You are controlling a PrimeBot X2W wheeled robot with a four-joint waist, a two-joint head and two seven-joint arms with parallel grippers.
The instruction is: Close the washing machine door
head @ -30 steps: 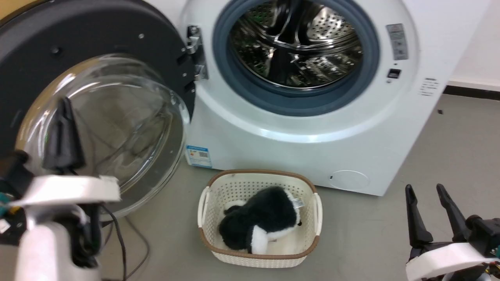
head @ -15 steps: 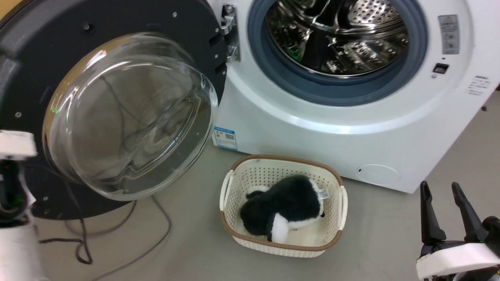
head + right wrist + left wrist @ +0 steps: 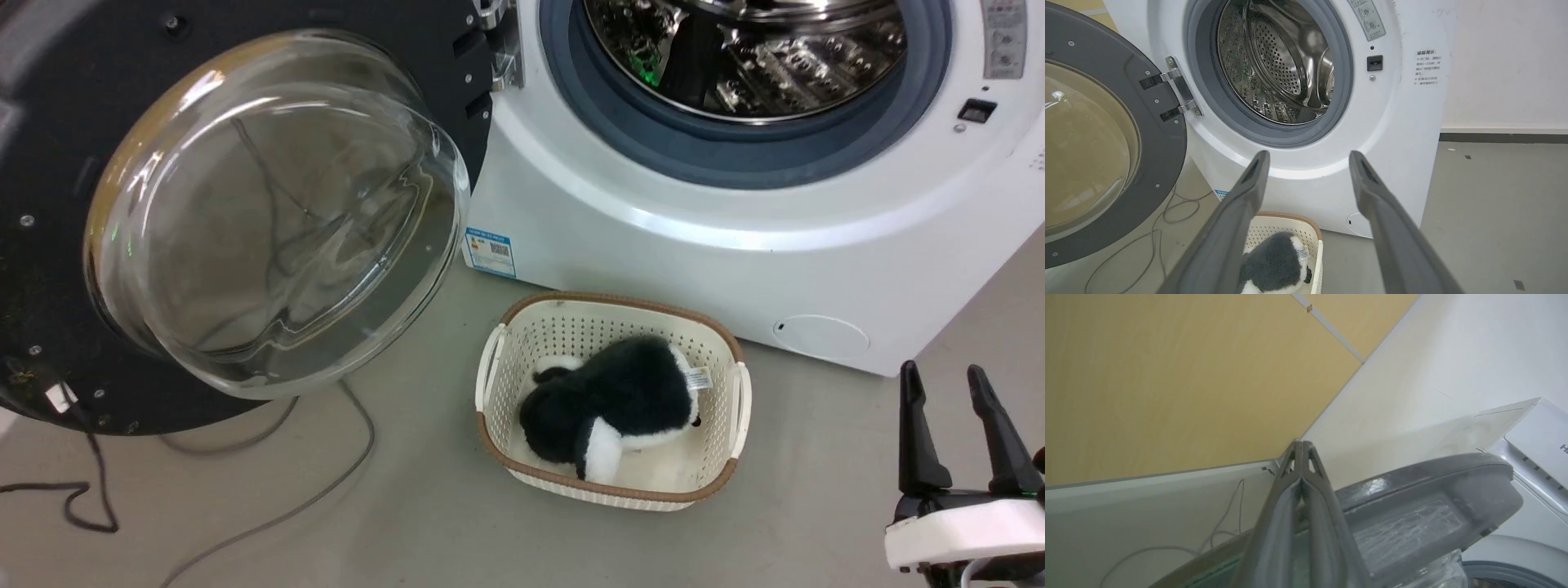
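The washing machine (image 3: 653,261) is white with a blue-grey gasket (image 3: 653,147); its door (image 3: 49,343) has a black rim. The perforated cream basket (image 3: 620,492), brown-edged, holds a black-and-white plush toy (image 3: 620,392).

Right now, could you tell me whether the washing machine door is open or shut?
Open: the washing machine door stands wide on its hinge, leaving the drum exposed.

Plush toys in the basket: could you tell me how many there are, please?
1: a black-and-white plush toy lies in the cream basket; more may hide beneath it.
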